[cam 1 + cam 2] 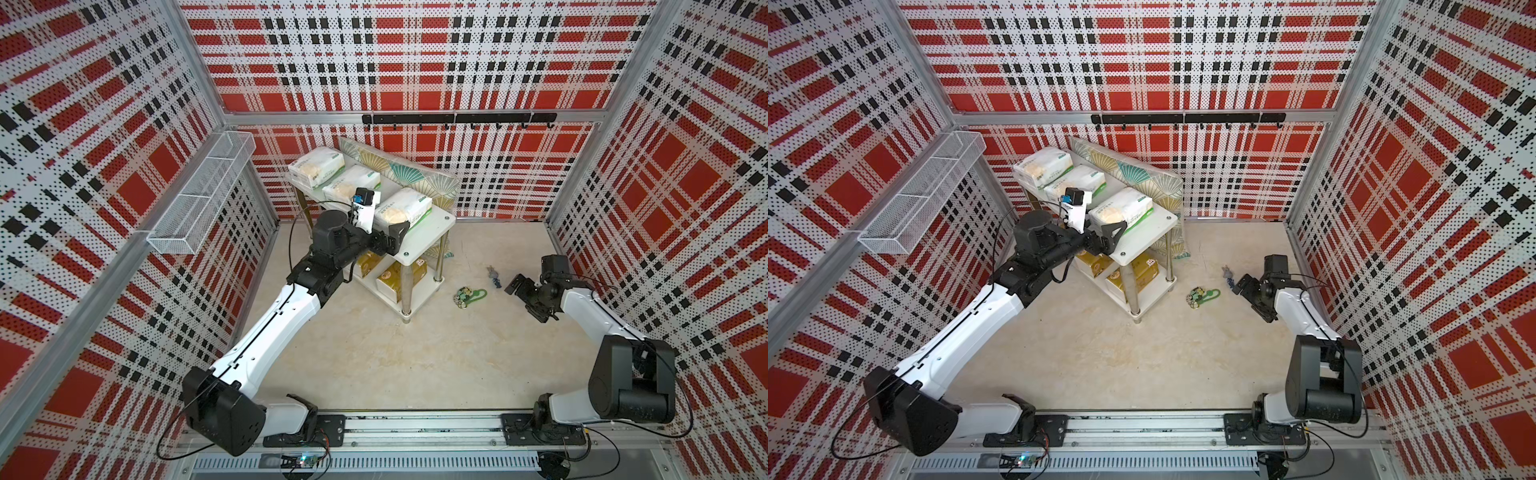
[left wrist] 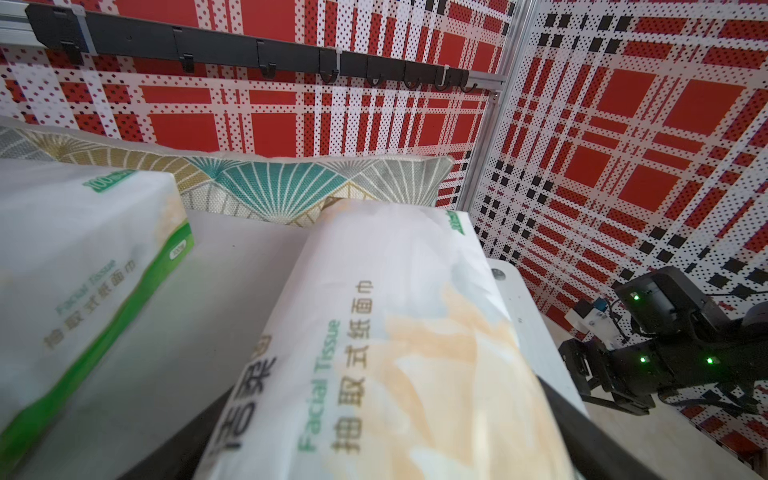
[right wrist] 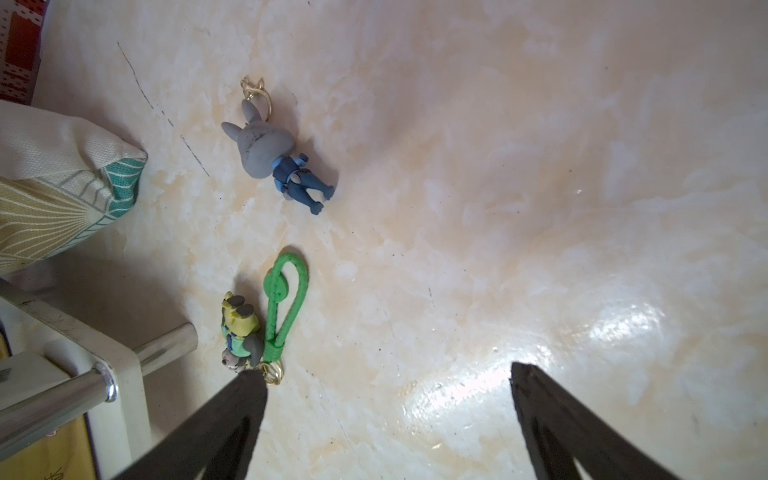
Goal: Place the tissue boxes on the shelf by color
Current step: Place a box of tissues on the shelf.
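Observation:
Three white tissue boxes (image 1: 318, 166) (image 1: 351, 187) (image 1: 401, 210) lie in a row on the top board of the shelf (image 1: 424, 243). Gold ones (image 1: 397, 278) sit on its lower board, partly hidden by the top board. My left gripper (image 1: 392, 239) reaches in at the shelf's front. Its jaws stand open on either side of the near end of the rightmost white pack (image 2: 395, 332), which rests on the board. One dark finger (image 2: 582, 424) lies beside that pack. Right of the shelf, my right gripper (image 3: 386, 374) hangs open and empty over the floor.
A fan-patterned cushion (image 1: 399, 166) leans on the back wall behind the shelf. Two keychain figures lie on the floor: a green-looped one (image 3: 249, 332) and a grey-blue one (image 3: 266, 149). A wire basket (image 1: 199, 195) hangs on the left wall and a black hook rail (image 1: 457, 118) on the back wall.

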Controlling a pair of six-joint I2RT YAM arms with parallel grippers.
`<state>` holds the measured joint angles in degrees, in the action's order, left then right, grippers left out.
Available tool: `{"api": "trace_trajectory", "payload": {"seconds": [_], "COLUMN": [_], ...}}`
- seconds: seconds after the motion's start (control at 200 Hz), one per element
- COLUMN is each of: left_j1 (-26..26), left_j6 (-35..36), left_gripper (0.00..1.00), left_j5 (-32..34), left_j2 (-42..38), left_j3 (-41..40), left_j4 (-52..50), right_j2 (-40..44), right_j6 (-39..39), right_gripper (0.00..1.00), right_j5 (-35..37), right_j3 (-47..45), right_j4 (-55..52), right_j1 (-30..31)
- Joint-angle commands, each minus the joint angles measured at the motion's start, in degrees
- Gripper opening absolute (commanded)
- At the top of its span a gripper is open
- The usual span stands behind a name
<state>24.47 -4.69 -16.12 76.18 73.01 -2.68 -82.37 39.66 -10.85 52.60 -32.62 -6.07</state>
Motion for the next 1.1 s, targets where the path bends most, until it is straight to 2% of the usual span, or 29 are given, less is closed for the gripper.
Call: {"api": "trace_trajectory", "payload": {"seconds": [0.0, 1.097], "left_j1": [-0.35, -0.38], "left_j6": [-0.41, 2.84], "left_gripper": [0.99, 0.99], "left_j5": [-2.1, -1.15], "left_j2": [-0.92, -3.25], "left_j3": [0.47, 4.42], "left_j4": [-1.08, -1.81], "right_j2": [-0.69, -0.6], "right_j6": [-0.1, -0.46], "right_gripper": [1.0, 1.0], "right_j5": [-0.4, -1.02], "right_j3": [0.13, -0.92], "right_j4": [1.26, 2.32], "right_j1": [0.61, 0.99]}}
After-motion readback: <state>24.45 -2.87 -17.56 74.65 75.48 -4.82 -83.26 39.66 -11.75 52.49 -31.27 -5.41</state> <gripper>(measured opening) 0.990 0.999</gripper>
